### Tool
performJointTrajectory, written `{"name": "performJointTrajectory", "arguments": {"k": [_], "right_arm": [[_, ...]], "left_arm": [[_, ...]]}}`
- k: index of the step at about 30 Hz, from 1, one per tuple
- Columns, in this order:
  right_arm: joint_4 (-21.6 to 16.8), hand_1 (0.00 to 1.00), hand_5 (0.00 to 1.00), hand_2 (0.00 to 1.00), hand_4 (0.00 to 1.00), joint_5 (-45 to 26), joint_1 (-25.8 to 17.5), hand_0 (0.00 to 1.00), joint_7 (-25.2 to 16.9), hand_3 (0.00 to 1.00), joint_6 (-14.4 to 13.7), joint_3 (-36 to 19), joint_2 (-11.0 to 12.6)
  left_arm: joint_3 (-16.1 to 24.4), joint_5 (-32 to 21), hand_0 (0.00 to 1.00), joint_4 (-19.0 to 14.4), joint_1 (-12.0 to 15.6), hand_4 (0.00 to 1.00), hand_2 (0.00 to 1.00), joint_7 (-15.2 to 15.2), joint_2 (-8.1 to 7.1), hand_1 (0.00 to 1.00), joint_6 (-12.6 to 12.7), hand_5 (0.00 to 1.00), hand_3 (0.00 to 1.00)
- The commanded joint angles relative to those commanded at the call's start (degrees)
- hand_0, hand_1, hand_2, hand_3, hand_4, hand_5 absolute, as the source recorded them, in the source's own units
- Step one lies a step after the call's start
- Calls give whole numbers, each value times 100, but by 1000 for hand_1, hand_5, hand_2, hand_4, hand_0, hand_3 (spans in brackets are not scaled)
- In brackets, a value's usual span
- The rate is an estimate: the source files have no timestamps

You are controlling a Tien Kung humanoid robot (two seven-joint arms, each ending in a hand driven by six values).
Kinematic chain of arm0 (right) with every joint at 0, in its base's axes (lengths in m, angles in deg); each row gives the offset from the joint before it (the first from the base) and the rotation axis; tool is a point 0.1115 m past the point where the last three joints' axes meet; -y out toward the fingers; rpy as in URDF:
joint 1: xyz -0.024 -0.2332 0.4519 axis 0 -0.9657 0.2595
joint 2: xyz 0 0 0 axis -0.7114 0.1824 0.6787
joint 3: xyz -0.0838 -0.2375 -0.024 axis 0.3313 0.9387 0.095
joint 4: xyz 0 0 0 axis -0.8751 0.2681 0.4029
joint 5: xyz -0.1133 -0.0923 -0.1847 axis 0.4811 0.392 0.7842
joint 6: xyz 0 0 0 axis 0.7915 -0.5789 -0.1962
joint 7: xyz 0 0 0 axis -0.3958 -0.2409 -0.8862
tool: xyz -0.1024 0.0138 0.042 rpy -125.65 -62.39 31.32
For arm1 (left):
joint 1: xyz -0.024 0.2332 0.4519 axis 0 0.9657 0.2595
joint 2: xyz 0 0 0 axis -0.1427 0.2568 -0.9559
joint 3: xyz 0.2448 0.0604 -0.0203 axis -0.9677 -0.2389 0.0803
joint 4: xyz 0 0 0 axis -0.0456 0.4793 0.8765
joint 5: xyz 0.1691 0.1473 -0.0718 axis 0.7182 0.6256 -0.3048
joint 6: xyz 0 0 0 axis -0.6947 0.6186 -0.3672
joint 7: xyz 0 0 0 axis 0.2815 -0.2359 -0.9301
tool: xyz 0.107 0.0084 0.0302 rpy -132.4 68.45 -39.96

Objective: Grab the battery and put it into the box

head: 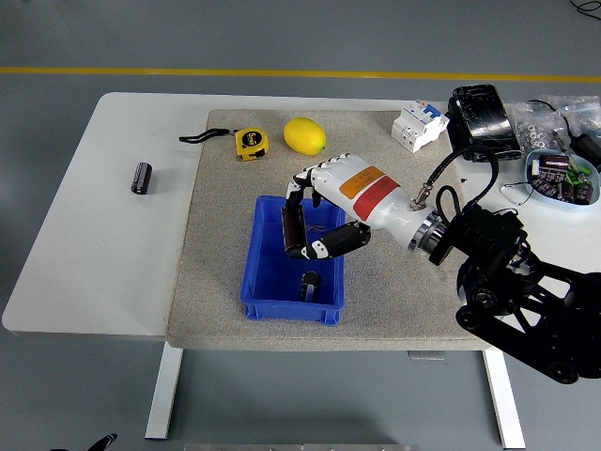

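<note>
My right hand [302, 222] reaches in from the right and hovers over the blue box [289, 309] on the grey mat. Its fingers are curled on a black cylindrical battery [292, 229], held upright above the box's left half. A second battery [310, 284] lies inside the box near its front wall. A third battery [141, 177] stands on the bare white table at the far left. My left arm is out of view.
A yellow tape measure [250, 143] and a lemon [305, 135] lie at the mat's [413, 301] back edge. A white circuit breaker [418, 124], a black device [484, 115] and a dish of small parts [562, 178] crowd the back right.
</note>
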Motion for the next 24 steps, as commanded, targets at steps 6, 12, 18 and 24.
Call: {"name": "performJointTrajectory", "arguments": {"k": [6, 12, 18, 24], "right_arm": [[267, 475, 315, 541, 998, 83, 26, 318, -52, 662, -10, -48, -43], [480, 548, 337, 658, 998, 72, -6, 401, -110, 758, -59, -136, -24], [550, 565, 336, 678, 998, 22, -28, 431, -217, 767, -138, -217, -21], [582, 571, 337, 682, 998, 45, -56, 447, -244, 769, -156, -327, -24]], "left_arm": [[-25, -8, 745, -4, 1, 817, 867, 14, -1, 735, -1, 875, 853], [-7, 28, 745, -9, 10, 818, 866, 32, 1, 735, -7, 872, 852], [21, 81, 743, -13, 15, 818, 864, 43, 4, 733, -13, 870, 852], [41, 102, 742, -12, 10, 819, 863, 36, 6, 734, -8, 868, 851]]}}
